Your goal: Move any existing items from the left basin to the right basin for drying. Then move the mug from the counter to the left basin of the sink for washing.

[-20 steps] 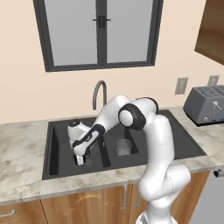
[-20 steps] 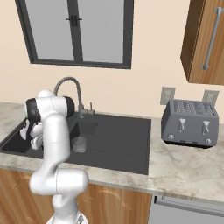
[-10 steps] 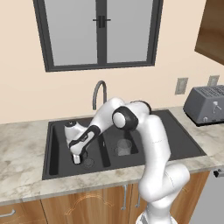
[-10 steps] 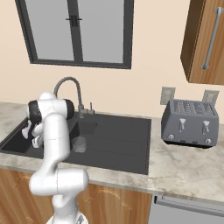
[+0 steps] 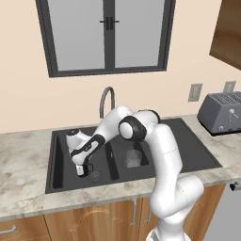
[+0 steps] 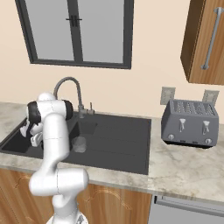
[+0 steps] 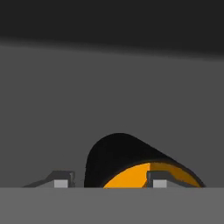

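Jaws (image 7: 110,181) spread apart in the hand view, grey tips low at 7 and 5 o'clock. Between them the mug (image 7: 118,153), black outside and orange within, mouth turned toward the camera. Left tip clear of the black wall; right tip in front of the orange inside. Cannot tell whether pressing on the wall or loose. Beyond the mug, plain dark grey surface up to 12 o'clock.

From the left base view, jaws (image 5: 83,172) down inside the left basin (image 5: 63,160), pointing at its floor, just beside the round drain (image 5: 95,175) at 4 o'clock of them. White arm bent over from 5 o'clock, elbow above the divider between the bowls.

At 3 o'clock of the jaws, across the divider, the glass (image 5: 133,158) standing upright in the right basin (image 5: 145,151), clear and greyish; also seen from the right base view (image 6: 79,143), just beside the arm.

Further toward 3 o'clock, the flat black drainboard (image 5: 188,146). At 12 o'clock of the bowls, curved grey tap (image 5: 107,96) behind the sink, spout partly hidden by the arm.

Marbled bench (image 5: 23,155) around the sink. Grey toaster (image 5: 221,112) well apart at 2 o'clock, wall socket (image 5: 193,92) near it. Dark-framed window (image 5: 106,35) above the tap
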You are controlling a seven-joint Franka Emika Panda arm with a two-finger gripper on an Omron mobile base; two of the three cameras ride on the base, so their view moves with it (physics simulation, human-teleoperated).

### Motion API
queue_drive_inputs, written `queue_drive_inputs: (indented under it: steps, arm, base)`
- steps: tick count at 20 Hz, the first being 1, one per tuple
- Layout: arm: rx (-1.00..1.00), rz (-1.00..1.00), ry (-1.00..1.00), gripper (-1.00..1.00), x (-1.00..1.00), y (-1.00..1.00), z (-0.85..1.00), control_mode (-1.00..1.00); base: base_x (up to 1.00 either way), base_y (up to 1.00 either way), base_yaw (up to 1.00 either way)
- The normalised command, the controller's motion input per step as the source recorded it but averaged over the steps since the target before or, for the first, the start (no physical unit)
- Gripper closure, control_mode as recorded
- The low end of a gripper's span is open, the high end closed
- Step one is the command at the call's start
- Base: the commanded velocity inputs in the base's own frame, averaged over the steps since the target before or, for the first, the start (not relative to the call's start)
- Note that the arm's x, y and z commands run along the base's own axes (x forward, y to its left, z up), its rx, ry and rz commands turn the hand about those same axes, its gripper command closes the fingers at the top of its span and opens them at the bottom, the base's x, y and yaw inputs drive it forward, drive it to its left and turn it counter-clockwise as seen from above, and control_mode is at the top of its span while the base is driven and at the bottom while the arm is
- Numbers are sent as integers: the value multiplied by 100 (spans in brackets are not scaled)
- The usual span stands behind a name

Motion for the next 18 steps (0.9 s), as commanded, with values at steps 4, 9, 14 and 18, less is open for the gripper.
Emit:
queue_drive_inputs:
  steps: [4, 9, 14, 18]
  arm:
    - [0, 0, -5, -100, -5, 0, 15, -100]
    - [0, 0, -11, -100, -26, 0, 40, -100]
    - [0, 0, -11, -100, -37, 0, 51, -100]
    - [0, 0, -9, -100, -32, -4, 76, -100]
  base:
    - [0, 0, 0]
    - [0, 0, 0]
    - [0, 0, 0]
    - [0, 0, 0]
